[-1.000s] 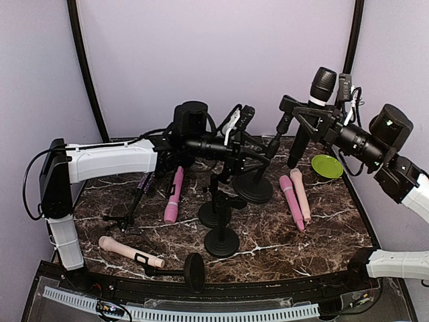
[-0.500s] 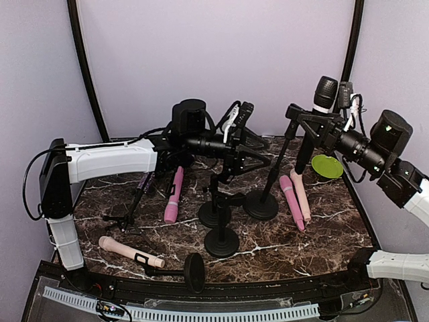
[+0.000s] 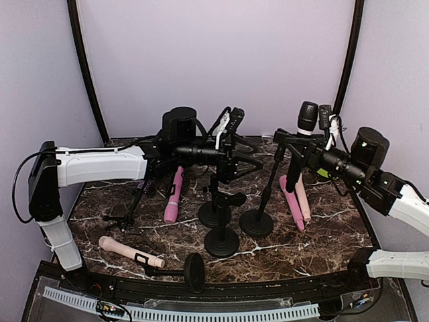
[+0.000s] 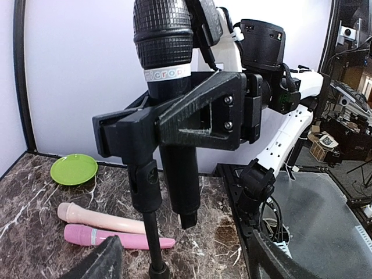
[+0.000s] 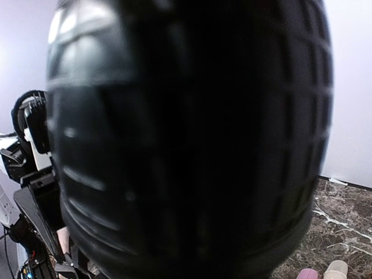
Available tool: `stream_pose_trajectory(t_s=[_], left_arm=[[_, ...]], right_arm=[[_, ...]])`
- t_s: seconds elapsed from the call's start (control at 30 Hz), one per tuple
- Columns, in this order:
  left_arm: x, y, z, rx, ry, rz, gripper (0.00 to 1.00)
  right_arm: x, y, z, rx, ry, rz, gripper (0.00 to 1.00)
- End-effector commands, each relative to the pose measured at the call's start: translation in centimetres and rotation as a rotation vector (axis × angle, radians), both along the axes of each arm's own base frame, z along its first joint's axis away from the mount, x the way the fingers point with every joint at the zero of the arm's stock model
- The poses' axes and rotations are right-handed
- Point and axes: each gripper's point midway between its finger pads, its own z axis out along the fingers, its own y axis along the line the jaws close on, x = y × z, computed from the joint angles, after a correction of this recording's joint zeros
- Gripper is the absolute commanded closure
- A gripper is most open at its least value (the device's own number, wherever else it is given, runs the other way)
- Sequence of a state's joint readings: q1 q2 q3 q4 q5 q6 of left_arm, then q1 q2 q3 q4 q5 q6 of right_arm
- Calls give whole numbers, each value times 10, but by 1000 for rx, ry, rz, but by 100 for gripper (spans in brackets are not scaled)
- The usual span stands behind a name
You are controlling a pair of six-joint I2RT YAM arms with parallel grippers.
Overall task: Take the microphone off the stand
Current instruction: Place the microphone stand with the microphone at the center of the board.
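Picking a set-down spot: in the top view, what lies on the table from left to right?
Cream microphone → pink microphone → stand base → second pink microphone → second cream microphone. Overlapping middle stands omitted; the right hand grips the black microphone.

We saw two arms built alike. The left arm (image 3: 100, 163) wore long white shells with rounded edges, joined by black elbow pieces, and carried a fat black cylindrical housing (image 3: 179, 124) at its wrist. A thin black cable (image 3: 14, 191) looped out beside its shoulder link. The right arm (image 3: 410, 208) had the same white shells and a round black housing (image 3: 370, 144), with cables (image 3: 338, 127) bundled above the wrist. On the right gripper (image 3: 288, 137) we noted matte black fingers (image 4: 197, 110), wedge-shaped with a triangular cut-out, each face ribbed in fine layers and fixed by small silver screws (image 4: 226, 100).
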State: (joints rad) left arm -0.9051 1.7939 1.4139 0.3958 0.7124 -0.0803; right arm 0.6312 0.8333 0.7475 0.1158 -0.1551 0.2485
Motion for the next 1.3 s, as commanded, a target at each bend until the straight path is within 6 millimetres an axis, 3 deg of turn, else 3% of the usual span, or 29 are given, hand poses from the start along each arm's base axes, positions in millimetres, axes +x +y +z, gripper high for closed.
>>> stream_pose_trajectory(t_s=[0.0,0.17,0.47,0.57,0.63,0.8,1.07,1.27], left_arm=[[4,32,43,-95,-28,100,23],[5,48,51,-116,-21,141,23],[6,59,45,-108,-19,168,23],[5,60,45,-107,-18,158,23],[3,60,46,-109,-18,145,23],[0,59,47,-108,-13,124,23],[-2,53,47,-101,-10,85,23],[-14,37,46,-73,-22,7,23]], right_arm=[[-9,3,54,106,-195,39,100],[-7,19,37,47,-192,106,99],[3,40,-41,-122,-59,169,92],[2,40,-57,-150,-27,167,87],[1,39,-64,-156,-12,166,77],[-4,34,-63,-125,-5,154,43],[-6,25,-56,-64,-6,118,19],[-13,19,-40,-1,-21,113,8]])
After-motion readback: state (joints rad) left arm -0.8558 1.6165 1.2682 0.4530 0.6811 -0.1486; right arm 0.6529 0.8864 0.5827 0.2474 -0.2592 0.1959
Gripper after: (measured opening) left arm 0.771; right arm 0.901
